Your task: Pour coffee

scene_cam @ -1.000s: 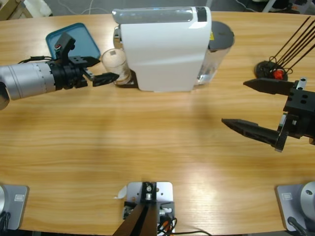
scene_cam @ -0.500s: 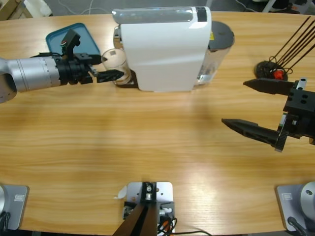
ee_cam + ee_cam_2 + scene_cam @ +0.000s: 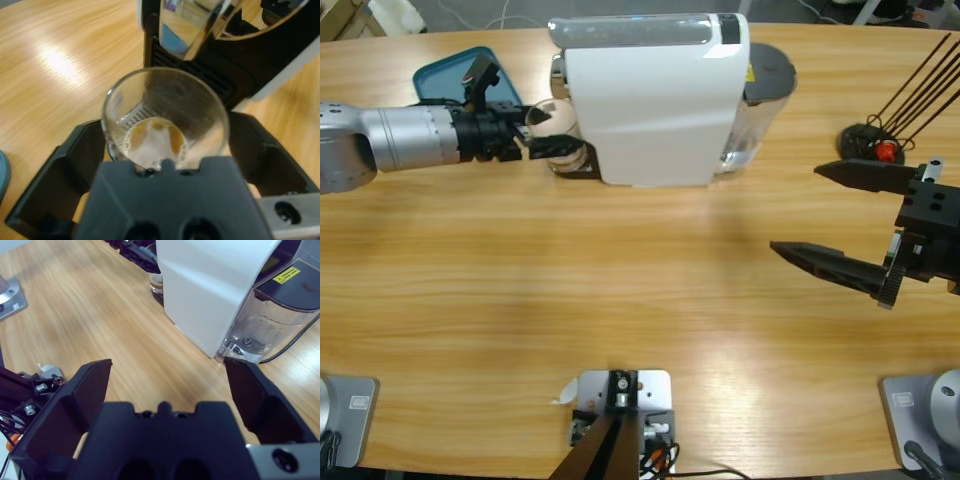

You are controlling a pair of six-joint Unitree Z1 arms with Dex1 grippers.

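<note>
The glass (image 3: pixel 165 120) – thin, slippery, with a little coffee (image 3: pixel 152 142) – sits between the left gripper's (image 3: pixel 165 165) wide-open fingers; hold its sides gently.

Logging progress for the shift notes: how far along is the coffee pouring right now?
Done: a shallow layer of tan coffee sits in the clear drinking glass under the white coffee machine. In hand: the left end effector has its open jaws around the glass, not visibly clamped. Left: gripping and lifting out. The right end effector waits open, far from the machine.
</note>
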